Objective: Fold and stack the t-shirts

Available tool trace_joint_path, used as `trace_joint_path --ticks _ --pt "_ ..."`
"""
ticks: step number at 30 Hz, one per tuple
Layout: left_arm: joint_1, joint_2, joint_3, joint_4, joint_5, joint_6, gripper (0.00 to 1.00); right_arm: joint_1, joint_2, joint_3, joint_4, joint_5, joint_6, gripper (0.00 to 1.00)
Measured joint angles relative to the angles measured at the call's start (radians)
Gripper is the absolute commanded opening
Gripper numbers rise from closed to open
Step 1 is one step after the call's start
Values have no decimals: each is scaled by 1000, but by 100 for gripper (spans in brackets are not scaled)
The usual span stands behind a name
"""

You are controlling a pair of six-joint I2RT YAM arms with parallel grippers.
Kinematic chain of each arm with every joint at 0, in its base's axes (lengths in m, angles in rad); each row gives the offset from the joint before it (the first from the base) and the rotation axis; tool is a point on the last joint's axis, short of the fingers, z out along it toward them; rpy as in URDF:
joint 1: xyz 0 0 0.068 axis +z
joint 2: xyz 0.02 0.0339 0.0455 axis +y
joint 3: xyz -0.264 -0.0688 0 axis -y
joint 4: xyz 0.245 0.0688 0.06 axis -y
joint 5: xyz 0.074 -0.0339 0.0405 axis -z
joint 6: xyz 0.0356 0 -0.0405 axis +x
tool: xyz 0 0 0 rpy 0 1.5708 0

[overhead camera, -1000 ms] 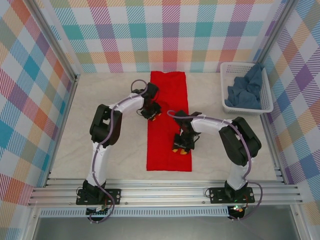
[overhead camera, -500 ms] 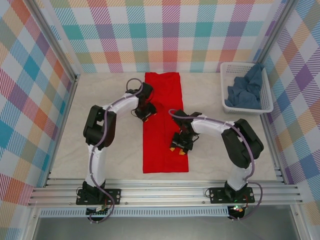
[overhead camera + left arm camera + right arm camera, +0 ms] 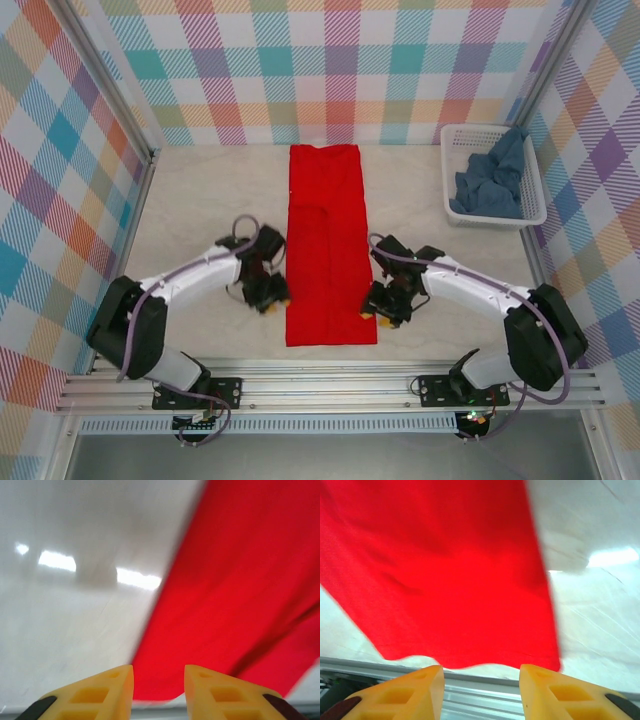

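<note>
The red t-shirt (image 3: pixel 325 240) lies flat mid-table, folded into a long narrow strip running from the back wall toward me. My left gripper (image 3: pixel 270 297) sits just off the strip's left edge near its near end. Its yellow fingers are open over the cloth (image 3: pixel 240 580), with nothing between them (image 3: pixel 159 682). My right gripper (image 3: pixel 382 308) sits off the right edge at the same end. It is open (image 3: pixel 479 687) above the near hem (image 3: pixel 445 570) and holds nothing. The blue-grey t-shirt (image 3: pixel 490 180) lies crumpled in the basket.
A white lattice basket (image 3: pixel 490 219) stands at the back right against the wall. Checked walls close in the table (image 3: pixel 200 200) on three sides. An aluminium rail (image 3: pixel 330 385) runs along the near edge, just past the shirt's hem (image 3: pixel 485 700).
Both grippers have come off the middle of the red strip and moved toward me, to either side of its near end. The strip shifted slightly left and toward me earlier.
</note>
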Motion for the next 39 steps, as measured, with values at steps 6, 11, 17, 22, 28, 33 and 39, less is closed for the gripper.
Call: trace_joint_path --ticks 6,11,17,22,28,33,39 --pt "-125 -151 -229 77 87 -119 40 0 -20 -112 35 -75 3 46" --pt "-145 -147 -261 189 86 -183 38 0 -11 -149 97 -107 26 45" --pt "-172 -87 -264 279 83 -223 29 0 -4 -161 138 -109 43 44" --pt "-182 -61 -253 251 69 -233 13 0 27 -166 158 -109 46 42" --pt "-196 -52 -238 264 64 -238 7 0 47 -173 165 -106 49 36" --pt "-204 -42 -232 287 64 -238 5 0 69 -167 161 -108 61 29" --pt "-204 -41 -230 286 59 -237 2 2 100 -141 130 -102 76 21"
